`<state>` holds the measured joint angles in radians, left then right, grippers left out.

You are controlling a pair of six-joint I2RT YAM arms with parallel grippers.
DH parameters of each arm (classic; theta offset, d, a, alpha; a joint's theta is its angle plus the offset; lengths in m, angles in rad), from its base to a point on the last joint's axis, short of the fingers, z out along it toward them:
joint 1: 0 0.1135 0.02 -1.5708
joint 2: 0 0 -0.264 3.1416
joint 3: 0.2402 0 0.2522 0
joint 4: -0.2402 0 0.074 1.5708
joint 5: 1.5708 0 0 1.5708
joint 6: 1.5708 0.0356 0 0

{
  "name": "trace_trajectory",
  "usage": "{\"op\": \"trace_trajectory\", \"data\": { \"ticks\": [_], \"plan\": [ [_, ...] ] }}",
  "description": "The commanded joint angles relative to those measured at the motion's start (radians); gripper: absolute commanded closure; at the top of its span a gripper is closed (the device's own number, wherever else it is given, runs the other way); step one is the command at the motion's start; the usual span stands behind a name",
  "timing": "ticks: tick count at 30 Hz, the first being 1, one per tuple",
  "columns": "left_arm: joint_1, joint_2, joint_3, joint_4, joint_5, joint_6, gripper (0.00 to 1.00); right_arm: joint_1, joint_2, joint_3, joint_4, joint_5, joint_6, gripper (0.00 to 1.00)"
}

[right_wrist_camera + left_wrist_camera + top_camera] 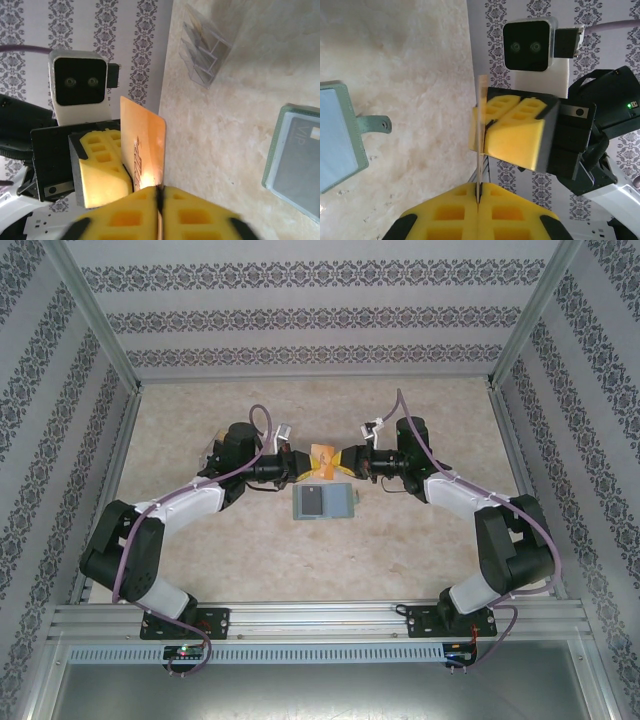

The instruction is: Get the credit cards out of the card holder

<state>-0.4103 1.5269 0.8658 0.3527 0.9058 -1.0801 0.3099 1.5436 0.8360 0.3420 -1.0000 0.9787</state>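
Spotter: Yellow pads of your left claw [478, 190] sat closest to its lens. They were pressed together on the lower edge of the orange-yellow card [480, 125], which stood edge-on and upright above them.

Operator: And my right one?

Spotter: Your right claw [160, 192] had the same card by a different edge. In its own view the pads looked closed on it, with no gap I could make out. So you had both claws pinching one card in the air above the counter [250, 550].

Operator: Which way did the card run?

Spotter: From your right wrist, its longer side ran across the line between the two claws, with the left claw gripping the far edge. From above it filled the space between the two tips.

Operator: Where was the card holder?

Spotter: You had left the card holder [322, 503] open and flat on the counter, just on the base side of the held card and below it. A dark card [313, 500] lay on its left panel, so it sat slightly nearer your left claw than your right. My guess is that one claw had to let go before either could reach down and back toward that dark card.
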Motion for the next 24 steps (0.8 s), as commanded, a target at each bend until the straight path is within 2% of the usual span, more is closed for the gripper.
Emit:
{"op": "trace_trajectory", "data": {
  "ticks": [1, 4, 7, 9, 12, 15, 20, 24],
  "plan": [
    [0.006, -0.049, 0.030, -0.140, -0.050, 0.100, 1.00, -0.009, -0.020, 0.015, -0.065, 0.045, -0.070, 0.58],
    [0.012, -0.074, 0.063, -0.354, -0.163, 0.185, 1.00, -0.010, -0.051, 0.024, -0.195, 0.126, -0.147, 0.37],
    [0.021, -0.092, 0.107, -0.597, -0.358, 0.256, 1.00, -0.010, -0.071, 0.030, -0.299, 0.218, -0.218, 0.25],
    [0.022, -0.103, 0.153, -0.762, -0.538, 0.290, 1.00, -0.006, -0.087, 0.037, -0.370, 0.276, -0.271, 0.18],
    [0.022, -0.111, 0.226, -0.979, -0.847, 0.288, 1.00, 0.020, -0.112, 0.075, -0.524, 0.388, -0.398, 0.14],
    [0.022, -0.114, 0.275, -1.079, -1.069, 0.253, 1.00, 0.059, -0.135, 0.105, -0.641, 0.517, -0.486, 0.10],
    [0.021, -0.050, 0.394, -1.159, -1.267, 0.155, 1.00, 0.103, -0.143, 0.113, -0.684, 0.585, -0.521, 0.06],
    [0.022, 0.056, 0.493, -1.149, -1.336, 0.104, 1.00, 0.139, -0.137, 0.127, -0.700, 0.577, -0.547, 0.05]
  ]
}}
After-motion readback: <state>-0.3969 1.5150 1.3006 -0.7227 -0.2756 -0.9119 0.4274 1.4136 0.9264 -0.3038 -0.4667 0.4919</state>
